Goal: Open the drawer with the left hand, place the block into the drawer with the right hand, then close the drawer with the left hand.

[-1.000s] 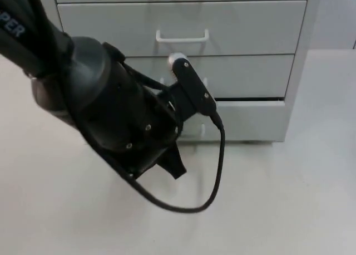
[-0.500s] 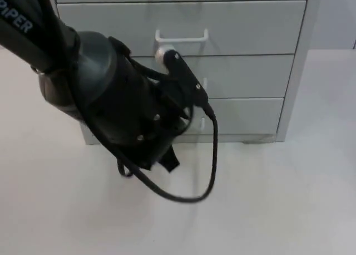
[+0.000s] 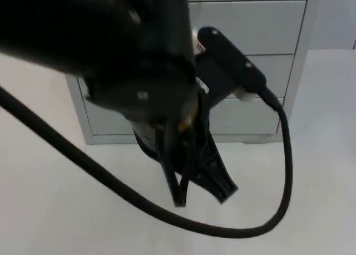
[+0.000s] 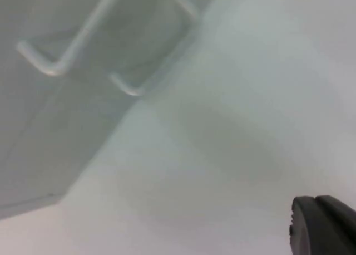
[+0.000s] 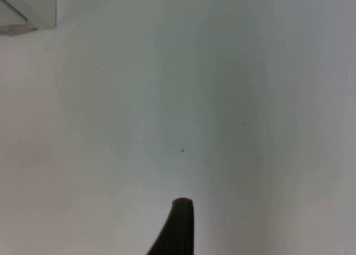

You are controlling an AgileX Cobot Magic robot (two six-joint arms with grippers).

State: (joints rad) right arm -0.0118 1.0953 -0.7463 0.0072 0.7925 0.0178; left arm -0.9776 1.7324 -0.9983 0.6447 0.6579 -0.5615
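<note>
A light grey drawer cabinet [image 3: 295,71] stands at the back of the table, and its bottom drawer [image 3: 250,114] sits flush with the fronts above it. My left gripper [image 3: 199,192] hangs over the table just in front of the cabinet, high and close to the camera. It is shut with nothing between its fingers. White bar handles [image 4: 67,49] of the drawer fronts lie a short way ahead of it in the left wrist view. My right gripper [image 5: 181,224] waits over bare white table, near a lower corner of the cabinet [image 5: 25,10].
The left arm's bulky black body [image 3: 111,49] covers most of the cabinet's left half in the top view. White table top [image 3: 311,199] stretches in front of and to the right of the cabinet.
The bottom drawer, slightly out a second ago, is now flush. My left arm has drawn back from the cabinet and risen toward the camera.
</note>
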